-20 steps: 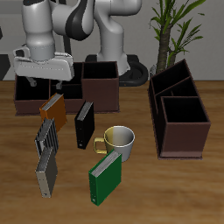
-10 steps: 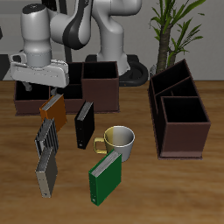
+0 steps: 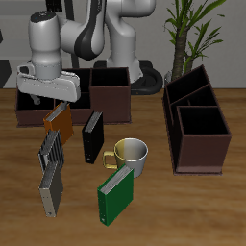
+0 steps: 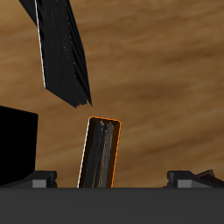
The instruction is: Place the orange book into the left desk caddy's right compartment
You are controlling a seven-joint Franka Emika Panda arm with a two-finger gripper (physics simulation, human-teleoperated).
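Note:
The orange book (image 3: 58, 118) stands on edge on the table in front of the broadside caddy; in the wrist view (image 4: 101, 154) it shows its dark top edge with an orange rim. My gripper (image 3: 49, 99) hangs just above it, open and empty, with the book between the fingertips (image 4: 41, 179) in the wrist view. The left desk caddy (image 3: 175, 108) stands broadside at the back of the table. Its large square bin (image 3: 205, 132) is at the right end. The black book (image 3: 92, 135) stands beside the orange one and also shows in the wrist view (image 4: 65, 48).
A matching caddy (image 3: 108, 88) lies lengthwise on the right side of the table. A grey striped book, a plain grey book, a green book (image 3: 115, 196) and a pale mug (image 3: 131, 154) stand nearer the front edge. A potted plant (image 3: 187, 34) is at the back.
My gripper has come down and shifted slightly over the orange book. The books, mug and caddies have not moved.

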